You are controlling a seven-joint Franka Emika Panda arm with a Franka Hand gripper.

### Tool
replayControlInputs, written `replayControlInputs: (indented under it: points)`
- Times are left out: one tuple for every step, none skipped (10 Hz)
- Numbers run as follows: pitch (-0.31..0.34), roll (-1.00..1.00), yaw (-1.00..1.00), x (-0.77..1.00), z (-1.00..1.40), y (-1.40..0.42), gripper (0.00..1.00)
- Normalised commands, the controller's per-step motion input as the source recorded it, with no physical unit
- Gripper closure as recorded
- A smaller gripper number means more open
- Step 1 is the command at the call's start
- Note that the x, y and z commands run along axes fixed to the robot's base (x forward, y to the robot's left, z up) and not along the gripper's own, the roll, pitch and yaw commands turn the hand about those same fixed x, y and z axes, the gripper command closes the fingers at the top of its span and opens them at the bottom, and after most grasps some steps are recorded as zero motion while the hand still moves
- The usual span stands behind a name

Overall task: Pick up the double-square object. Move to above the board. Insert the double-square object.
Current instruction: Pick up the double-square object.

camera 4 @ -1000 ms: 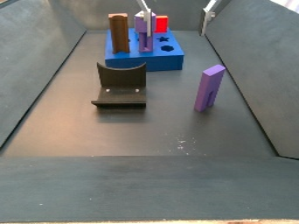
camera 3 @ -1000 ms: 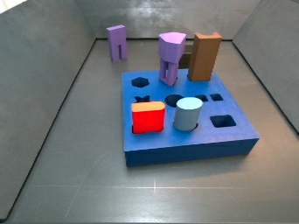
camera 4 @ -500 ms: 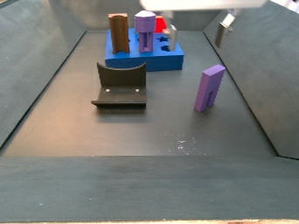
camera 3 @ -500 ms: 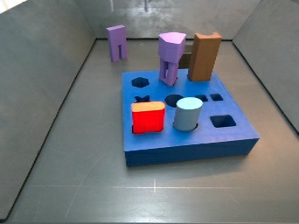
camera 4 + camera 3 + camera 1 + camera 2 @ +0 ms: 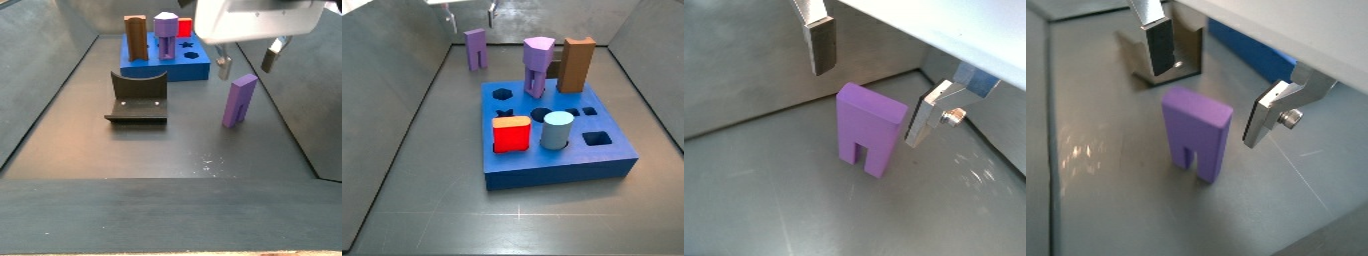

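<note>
The board (image 5: 556, 140) sits on the grey floor with some of its holes already filled: a red block (image 5: 510, 133), a pale cylinder (image 5: 556, 131), a brown rectangular block (image 5: 577, 64) and the taller purple peg (image 5: 537, 66) stand in it, and several shaped holes are open. Well apart from it, off one corner and near the wall, the double-square object (image 5: 238, 101) stands upright on the floor on its own, clear of the dark fixture (image 5: 138, 97) that lies between it and the opposite wall. The gripper (image 5: 246, 62) hangs directly above that block, not yet down on it. In both wrist views the block's long axis runs vertically, in line with the approach, and the block lies below and between the two fingers (image 5: 819, 45), one plate to either side of it with open space on both sides; the block's top face (image 5: 1197, 104) sits roughly midway across the gap. The fingers are spread wide and hold nothing. As a judgement, the pick turns on a straight descent: the block is already centred between the plates, so the fingers need only drop along its upright axis and close across its narrow faces, with little sideways correction called for.
</note>
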Motion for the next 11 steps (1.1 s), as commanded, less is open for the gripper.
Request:
replayControlInputs:
  points:
    - [-0.017, 0.13, 0.94, -0.09, -0.25, 0.14, 0.0]
    - [0.0, 0.14, 0.86, 0.0, -0.22, 0.09, 0.0]
    - [0.0, 0.19, 0.73, 0.0, -0.21, 0.0, 0.0]
    - [0.0, 0.23, 0.65, 0.02, -0.22, 0.0, 0.0]
    - [0.0, 0.18, 0.51, 0.04, -0.23, 0.0, 0.0]
    - [0.02, 0.17, 0.17, 0.03, -0.15, 0.0, 0.0]
    - [0.02, 0.13, -0.06, 0.0, -0.14, 0.0, 0.0]
    - [0.057, 0.13, -0.15, 0.0, -0.17, 0.0, 0.0]
    - [0.074, 0.1, -0.16, 0.03, -0.17, 0.0, 0.0]
    - [0.12, 0.19, -0.14, 0.1, -0.21, -0.01, 0.0]
    - [0.117, 0.19, -0.11, 0.1, -0.21, 0.0, 0.0]
